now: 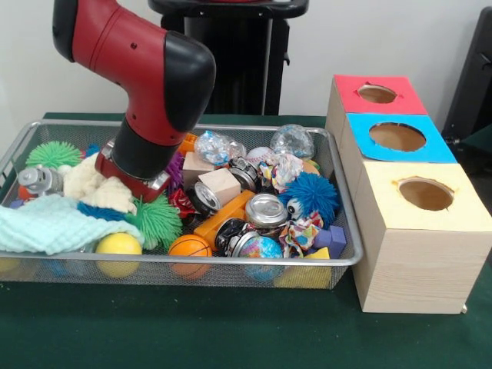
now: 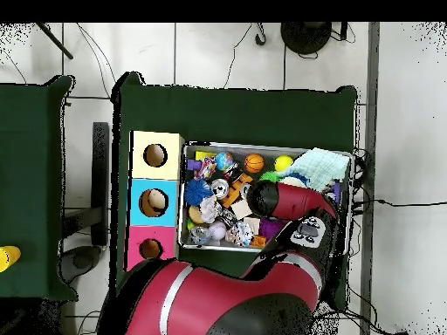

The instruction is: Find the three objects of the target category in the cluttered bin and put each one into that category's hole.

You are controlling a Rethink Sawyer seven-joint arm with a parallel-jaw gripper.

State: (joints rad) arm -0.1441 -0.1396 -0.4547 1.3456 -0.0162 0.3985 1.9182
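The bin (image 1: 231, 262) of silver wire mesh sits on the green table, full of clutter; it also shows in the overhead view (image 2: 266, 146). The red-topped hole (image 1: 377, 94) is the farthest of three on the pale wooden box to the right of the bin, and shows in the overhead view (image 2: 150, 249). My gripper (image 1: 132, 177) is lowered into the left part of the bin, against a cream cloth (image 1: 96, 188) and a green spiky ball (image 1: 157, 221). Its tip is hidden by them and by the arm.
The bin holds a mint cloth (image 1: 46, 223), yellow ball (image 1: 118, 246), small basketball (image 1: 189, 247), globe ball (image 1: 260, 248), crushed cans (image 1: 266, 209), wooden block (image 1: 221, 184), blue spiky ball (image 1: 311, 196) and crumpled plastic (image 1: 292, 140). Blue-topped (image 1: 397, 137) and yellow-topped (image 1: 425, 194) holes stand nearer.
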